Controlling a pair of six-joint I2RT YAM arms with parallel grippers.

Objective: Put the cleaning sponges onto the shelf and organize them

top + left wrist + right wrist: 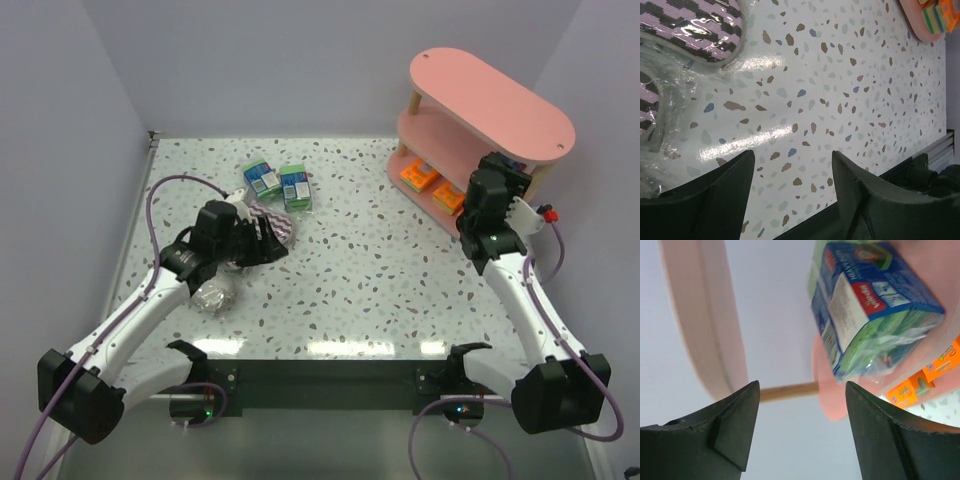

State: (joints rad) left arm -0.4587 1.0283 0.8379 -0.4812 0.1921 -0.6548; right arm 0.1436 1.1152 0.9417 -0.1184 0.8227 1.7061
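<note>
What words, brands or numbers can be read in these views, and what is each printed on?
"vileda": white lettering on a red patch, on the green-and-blue pack lying on the shelf, right wrist view.
Remaining blue and white print on that pack: blurred, unreadable.
Orange packs: print too small to read.
Two labelled packs on the table: labels too small to read.
No other text is visible.

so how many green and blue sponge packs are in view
3. Left pack and right pack lie side by side on the far table; the third pack sits on the shelf, in the right wrist view. Others may be hidden.
</note>
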